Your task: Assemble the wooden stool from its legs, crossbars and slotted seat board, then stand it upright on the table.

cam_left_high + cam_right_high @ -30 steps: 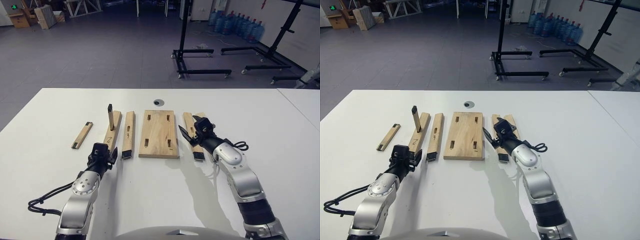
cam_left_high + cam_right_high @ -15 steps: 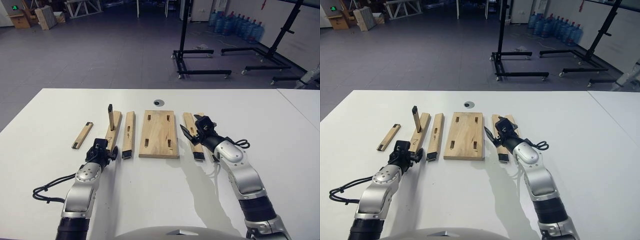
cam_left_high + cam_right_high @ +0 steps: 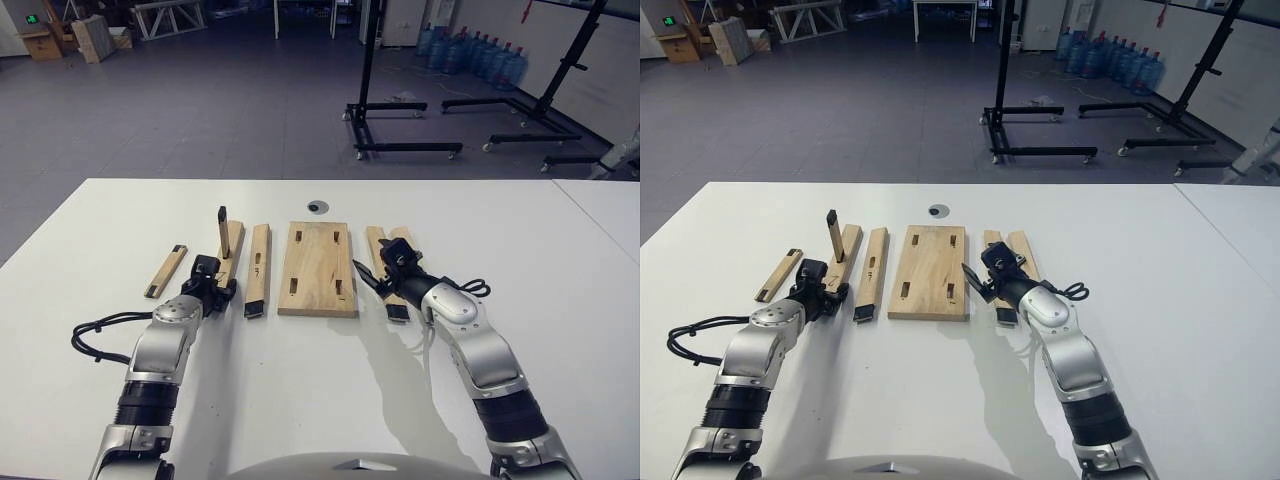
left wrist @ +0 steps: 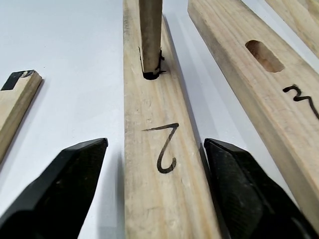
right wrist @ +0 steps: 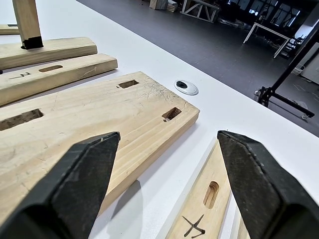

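1. Left eye view: a smooth white desk (image 3: 90, 220) holds flat pieces of pale wood in a row.
   - The seat board (image 3: 318, 268) lies flat in the middle. It is a rectangle with four small slots cut in it.
   - On its left lie a long leg (image 3: 258, 265), then the leg marked 2 (image 3: 235, 243), then a short crossbar (image 3: 166, 270) with dark ends.
   - An upright crossbar (image 3: 222, 230) stands with its foot stuck in the slot of the leg marked 2.
   - The right legs (image 3: 380, 243), two of them, lie side by side on the other side of the board.
   - The left end effector (image 3: 218, 277) sits low at the near end of the leg marked 2.
   - The right end effector (image 3: 380, 264) sits over the near part of the right legs, just beside the board.

2. Left wrist view: the leg marked 2 (image 4: 154, 149) has rough grain and a "2" drawn in black pen.
   - The upright crossbar (image 4: 150, 25) is plugged into a slot ringed with black.
   - The black fingers (image 4: 60, 194) are spread wide, one on each side of this leg. I cannot tell if they touch it.
   - The long leg (image 4: 239, 55) has an oval slot and a black squiggle.

3. Right wrist view: the wedge fingers (image 5: 75, 184) are spread wide apart, well above the desk.
   - The seat board (image 5: 89, 114) lies just beyond them, thick, with cracked grain.
   - A right leg (image 5: 199, 214) shows an oval slot and a pen mark like a cross.
   - A round grey plug (image 5: 182, 86) sits in the desk past the board.
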